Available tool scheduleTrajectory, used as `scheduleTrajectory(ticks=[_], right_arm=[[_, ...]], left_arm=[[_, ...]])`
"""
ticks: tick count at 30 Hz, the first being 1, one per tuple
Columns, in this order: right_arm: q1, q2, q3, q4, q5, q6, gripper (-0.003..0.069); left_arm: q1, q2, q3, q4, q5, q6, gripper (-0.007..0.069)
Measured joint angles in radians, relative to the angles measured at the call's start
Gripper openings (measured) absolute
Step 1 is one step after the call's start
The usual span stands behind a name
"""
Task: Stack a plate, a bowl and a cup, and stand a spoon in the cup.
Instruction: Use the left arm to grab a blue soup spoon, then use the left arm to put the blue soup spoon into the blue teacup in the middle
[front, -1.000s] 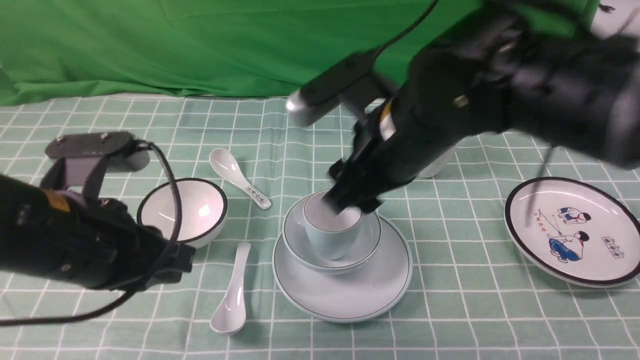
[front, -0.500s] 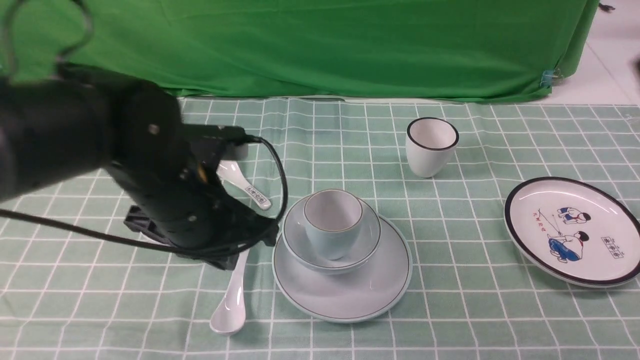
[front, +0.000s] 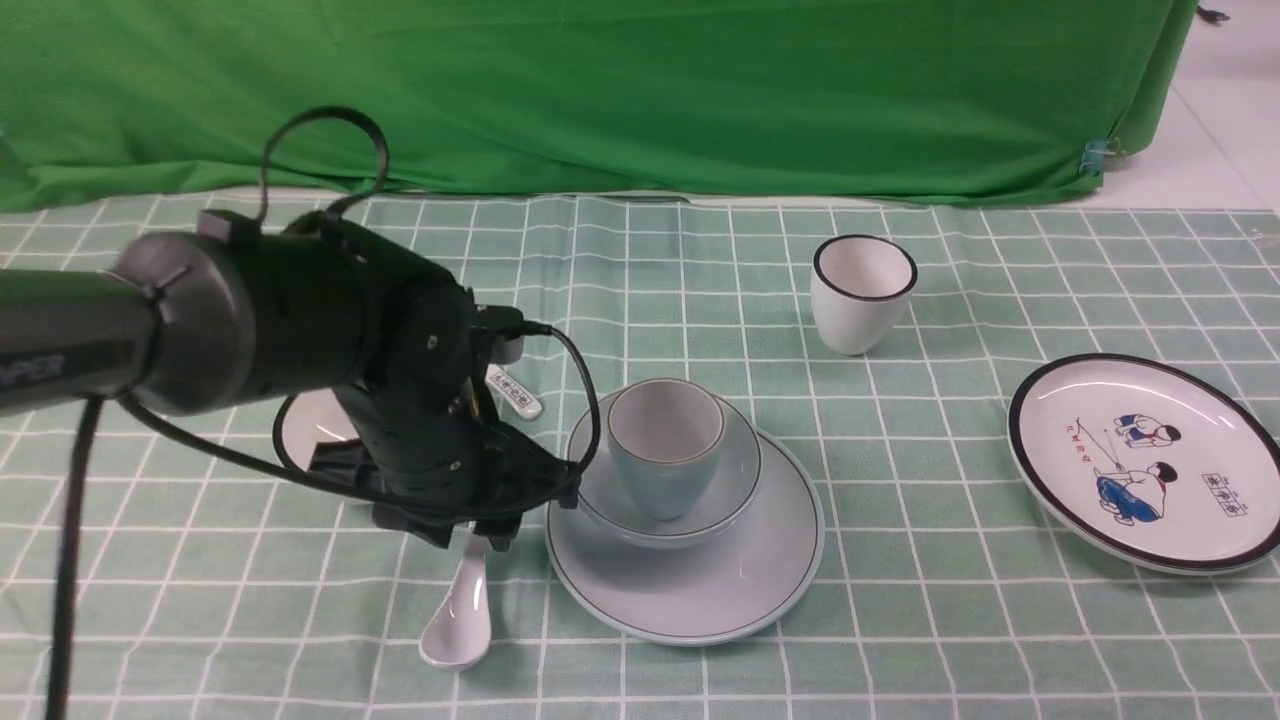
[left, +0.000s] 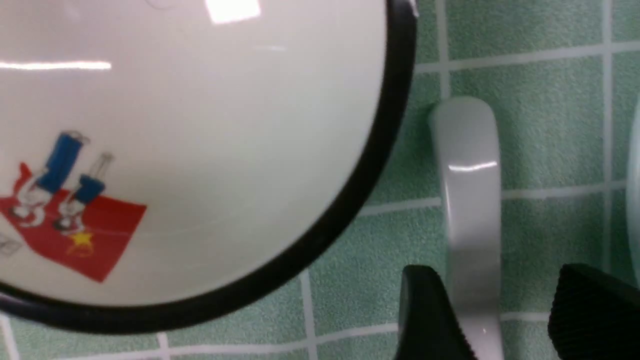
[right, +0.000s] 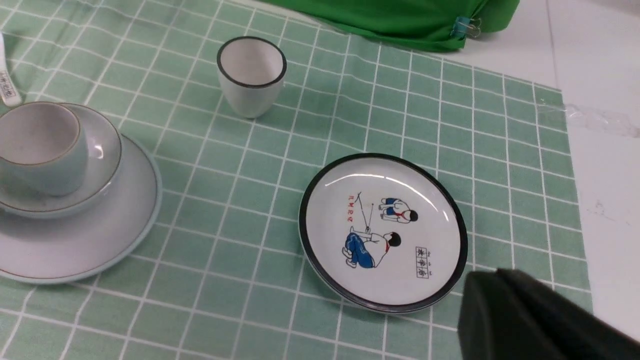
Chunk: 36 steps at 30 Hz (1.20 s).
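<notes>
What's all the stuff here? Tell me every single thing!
plate: 1, pale blue-green, middle
bowl: 1, pale blue-green, on plate
cup: 1, pale blue-green, in bowl
plain spoon: 1, white, left of plate
patterned spoon: 1, white, behind plain spoon
black-rimmed bowl: 1, white, left
black-rimmed cup: 1, white, back right
cartoon plate: 1, white, right
tablecloth: 1, green checked, underneath
backdrop: 1, green, behind
left gripper: 1, black, open astride plain spoon
right gripper: 1, black, wrist view only
</notes>
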Motion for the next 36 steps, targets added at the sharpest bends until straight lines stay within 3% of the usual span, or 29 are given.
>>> scheduleTrajectory(ticks=[4, 8, 12, 14, 21, 25, 31, 34, 36], right_arm=[[0.000, 0.000, 0.001, 0.000, -0.005, 0.001, 0.0022], [0.000, 0.000, 0.001, 0.000, -0.008, 0.001, 0.0022], [0.000, 0.000, 0.001, 0.000, -0.010, 0.001, 0.0022], [0.000, 0.000, 0.001, 0.000, -0.010, 0.001, 0.0022], [0.000, 0.000, 0.001, 0.000, -0.010, 0.001, 0.0022], [0.000, 0.000, 0.001, 0.000, -0.010, 0.001, 0.0022], [0.000, 0.000, 0.001, 0.000, -0.011, 0.001, 0.0022], [0.000, 0.000, 0.001, 0.000, -0.012, 0.001, 0.0022], [0.000, 0.000, 0.001, 0.000, -0.025, -0.001, 0.0022]], left_arm=[[0.000, 0.030, 0.000, 0.009, -0.021, -0.009, 0.0400], [0.000, 0.056, -0.001, 0.012, -0.041, -0.010, 0.0379], [0.000, 0.059, -0.005, 0.032, -0.035, -0.011, 0.0169], [0.000, 0.056, -0.005, 0.032, -0.029, -0.009, 0.0115], [-0.006, -0.073, -0.005, 0.026, 0.028, -0.004, 0.0112], [-0.061, -0.233, 0.003, 0.035, -0.109, -0.003, 0.0112], [-0.140, -0.349, 0.082, 0.111, -0.683, -0.020, 0.0112], [-0.139, -0.332, 0.100, 0.119, -0.822, -0.009, 0.0112], [-0.138, -0.266, 0.105, 0.124, -0.956, 0.086, 0.0112]])
